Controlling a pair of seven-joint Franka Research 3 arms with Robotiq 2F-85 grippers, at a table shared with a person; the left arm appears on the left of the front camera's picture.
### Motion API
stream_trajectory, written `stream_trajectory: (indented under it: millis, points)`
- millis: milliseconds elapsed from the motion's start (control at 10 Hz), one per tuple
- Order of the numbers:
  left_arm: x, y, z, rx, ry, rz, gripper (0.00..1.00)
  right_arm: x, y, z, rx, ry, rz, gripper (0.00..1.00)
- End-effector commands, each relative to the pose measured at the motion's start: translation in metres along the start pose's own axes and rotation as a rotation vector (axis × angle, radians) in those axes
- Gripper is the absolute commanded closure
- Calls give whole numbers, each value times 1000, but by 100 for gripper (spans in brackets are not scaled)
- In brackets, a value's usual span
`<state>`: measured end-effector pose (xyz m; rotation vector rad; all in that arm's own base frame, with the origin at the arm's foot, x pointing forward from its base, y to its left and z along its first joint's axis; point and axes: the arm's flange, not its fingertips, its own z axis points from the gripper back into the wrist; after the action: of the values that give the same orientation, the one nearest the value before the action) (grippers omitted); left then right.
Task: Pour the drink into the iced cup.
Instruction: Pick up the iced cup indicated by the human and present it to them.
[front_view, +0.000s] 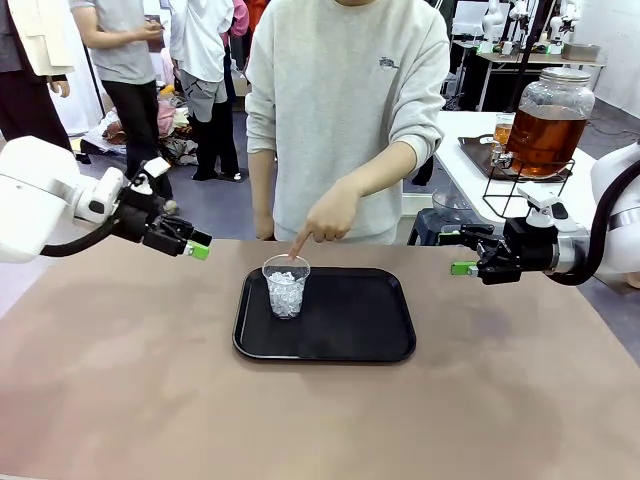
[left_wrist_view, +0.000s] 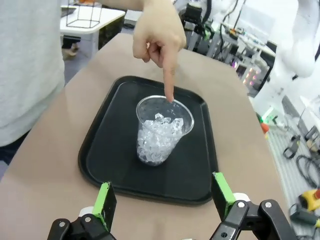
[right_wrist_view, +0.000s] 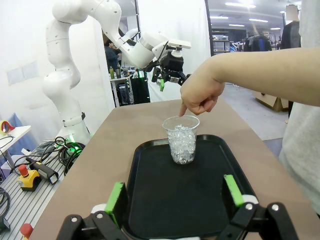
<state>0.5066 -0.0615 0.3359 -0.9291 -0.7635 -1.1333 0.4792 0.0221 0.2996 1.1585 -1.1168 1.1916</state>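
A clear plastic cup (front_view: 286, 287) (left_wrist_view: 162, 129) (right_wrist_view: 182, 138) full of ice stands on the left half of a black tray (front_view: 350, 320) (left_wrist_view: 115, 150) (right_wrist_view: 165, 190). A person's hand (front_view: 325, 215) (left_wrist_view: 159, 35) (right_wrist_view: 200, 92) points a forefinger at the cup's rim. The drink (front_view: 545, 130), amber in a glass dispenser jar with a metal lid, sits on a wire stand on a white table far right. My left gripper (front_view: 198, 246) (left_wrist_view: 162, 200) hangs open left of the tray. My right gripper (front_view: 462, 254) (right_wrist_view: 175, 197) hangs open right of it. Both hold nothing.
The brown tabletop (front_view: 120, 380) is bare around the tray. The person stands at the far edge behind the cup. A small glass (front_view: 503, 130) of amber liquid sits on a dark tray beside the dispenser. Other people stand far left.
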Motion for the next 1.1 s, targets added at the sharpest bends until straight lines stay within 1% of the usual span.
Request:
stream_trajectory:
  millis: [0,300,400,700,1000]
  points:
    - [-15,8,-15,9,7,-177,0,2,-1,-1,-3,1,6,0]
    - [-29,10,-36,19,-15,-267,0,2,-1,-1,-3,1,6,0]
    - [-33,10,-42,33,-41,-280,0,2,-1,-1,-3,1,6,0]
    - [-43,10,-56,72,-106,-269,0,2,-1,-1,-3,1,6,0]
    - [-44,9,-55,37,-89,-255,0,2,-1,-1,-3,1,6,0]
